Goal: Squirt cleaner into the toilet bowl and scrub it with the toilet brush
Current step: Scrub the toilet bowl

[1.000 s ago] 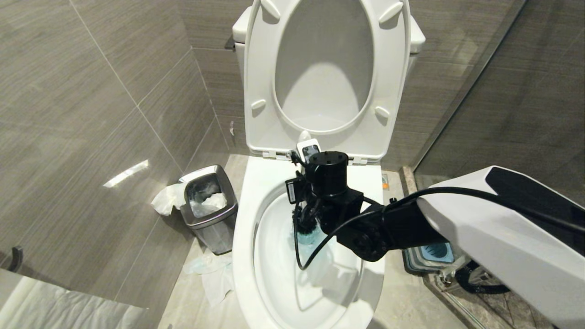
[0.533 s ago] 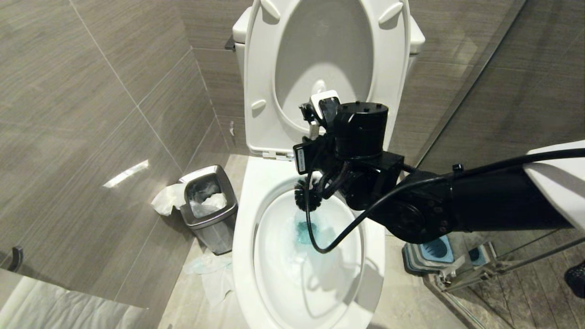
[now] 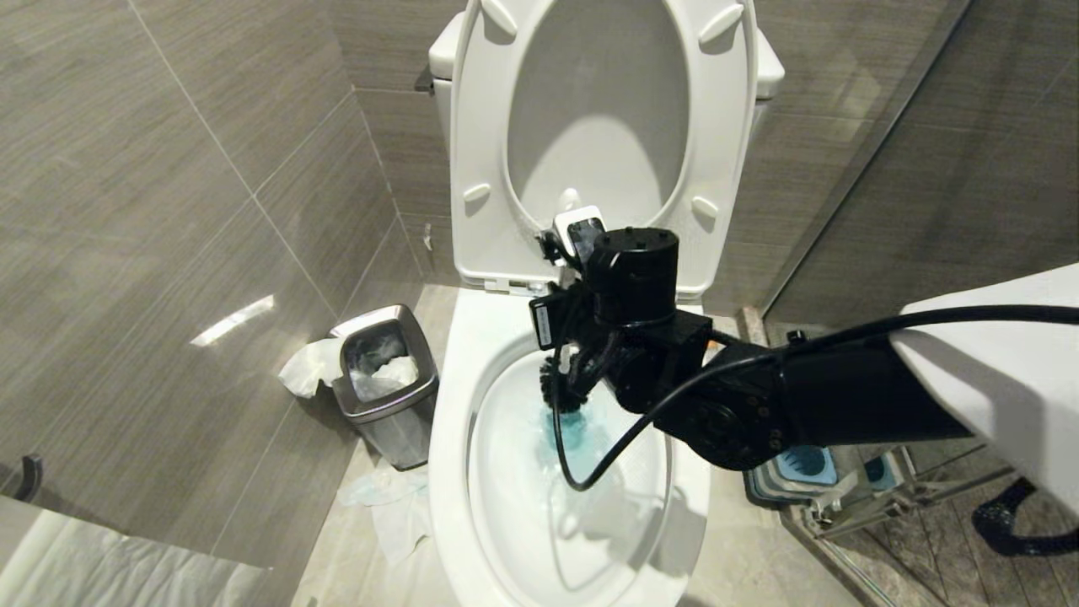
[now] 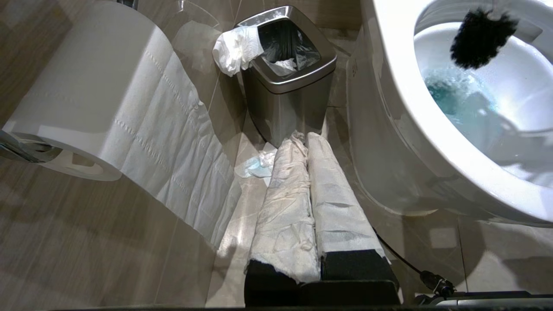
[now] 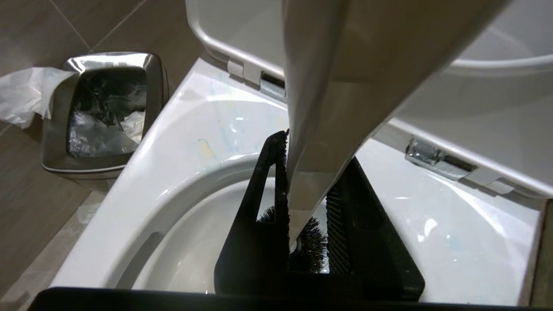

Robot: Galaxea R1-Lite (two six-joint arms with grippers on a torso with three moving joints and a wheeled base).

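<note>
No words or brand names can be read anywhere. A small white sticker on the right arm's wrist is too tiny to read.

On the far left hangs a big white roll of toilet paper [image 4: 86,99] with a long sheet trailing down. The walls [image 3: 169,169] are wide grey-brown tiles with thin pale lines between them. The floor [image 3: 354,539] is shiny beige tile, and some crumpled white and pale blue tissue [image 3: 388,497] lies on it next to the toilet.

The left gripper [image 4: 309,172] is up in the air, well above the floor and beside the toilet. Its two fingers are wrapped in white paper and pressed together, with nothing between them.

Next comes a small square shiny steel waste bin [image 3: 386,384] with a black bag inside and white paper hanging over its edge.

In the middle is the big glossy white toilet bowl [image 3: 447,472]. Its white seat and lid [image 3: 480,126] stand straight up. The water at the bottom is blue-green and foamy.

The right gripper [image 5: 304,190] reaches over the back part of the bowl. Its black fingers pinch the long white handle of the toilet brush [image 3: 560,388]. The round black bristle head hangs inside the bowl, just above the blue water and near the back wall.

On the right, a grey brush holder with a blue top [image 3: 797,468] sits on the floor by a glass shower wall [image 3: 927,169].
</note>
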